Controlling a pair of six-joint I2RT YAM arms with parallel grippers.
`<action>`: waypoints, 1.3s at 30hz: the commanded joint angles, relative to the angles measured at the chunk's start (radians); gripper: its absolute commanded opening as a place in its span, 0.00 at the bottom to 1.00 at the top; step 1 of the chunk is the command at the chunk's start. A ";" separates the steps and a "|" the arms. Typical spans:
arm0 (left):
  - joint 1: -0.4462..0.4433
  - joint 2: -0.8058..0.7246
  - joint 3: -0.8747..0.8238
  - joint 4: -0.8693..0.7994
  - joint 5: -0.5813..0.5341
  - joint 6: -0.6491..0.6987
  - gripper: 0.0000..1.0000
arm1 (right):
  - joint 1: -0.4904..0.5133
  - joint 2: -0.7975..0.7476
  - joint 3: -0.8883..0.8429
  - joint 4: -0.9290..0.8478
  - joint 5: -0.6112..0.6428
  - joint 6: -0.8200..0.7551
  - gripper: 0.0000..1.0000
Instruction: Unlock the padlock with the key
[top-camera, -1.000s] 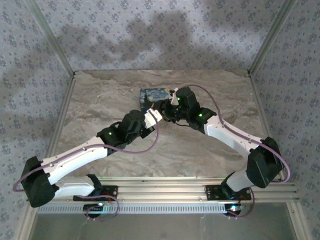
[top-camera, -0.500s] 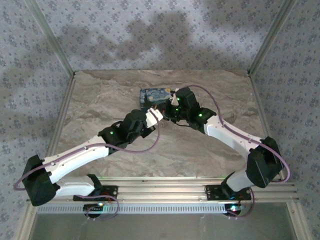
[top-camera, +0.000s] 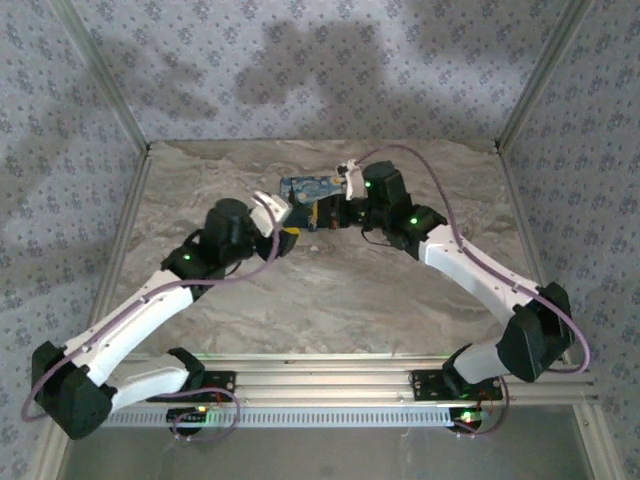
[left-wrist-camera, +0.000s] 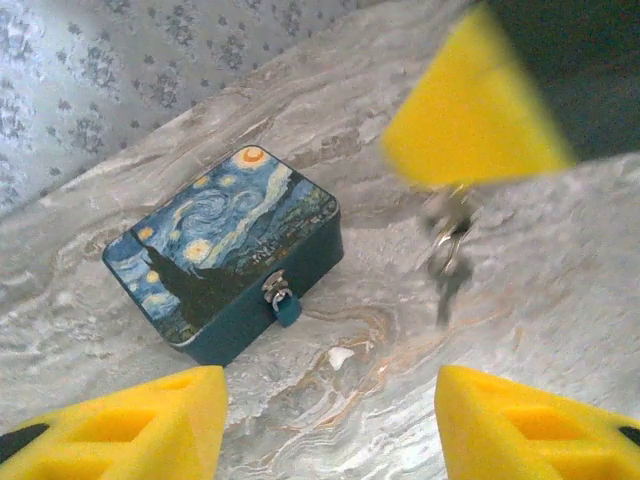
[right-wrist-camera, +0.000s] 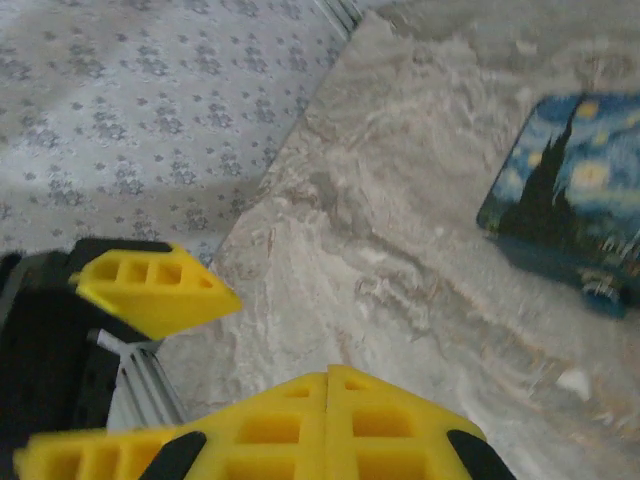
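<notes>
Near the far edge of the grey marble tabletop (left-wrist-camera: 560, 250) sits the blue Starry-Night-print tin box (left-wrist-camera: 220, 250), with a small blue padlock (left-wrist-camera: 286, 308) on its front clasp. The right gripper (right-wrist-camera: 328, 395) is clamped on the small silver key bunch (left-wrist-camera: 445, 255). It dangles straight down, off to the lock's right from the left wrist's angle. The left gripper (left-wrist-camera: 330, 425) is roughly half open and empty, so the right arm's the closer one imo.

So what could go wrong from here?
The keys dangle loosely beneath the shut right end effector, so they may swing or slip rather than line up with the padlock. The left end effector is open, clear of the box, which may slide when pushed.
</notes>
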 joint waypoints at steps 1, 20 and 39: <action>0.066 -0.013 0.007 0.039 0.376 -0.184 0.55 | -0.025 -0.039 0.020 -0.014 -0.103 -0.208 0.00; 0.142 0.124 -0.066 0.743 0.821 -0.801 0.38 | -0.057 -0.077 -0.010 0.217 -0.462 -0.190 0.00; 0.141 0.113 -0.054 0.690 0.842 -0.759 0.26 | -0.041 -0.059 -0.010 0.235 -0.475 -0.186 0.00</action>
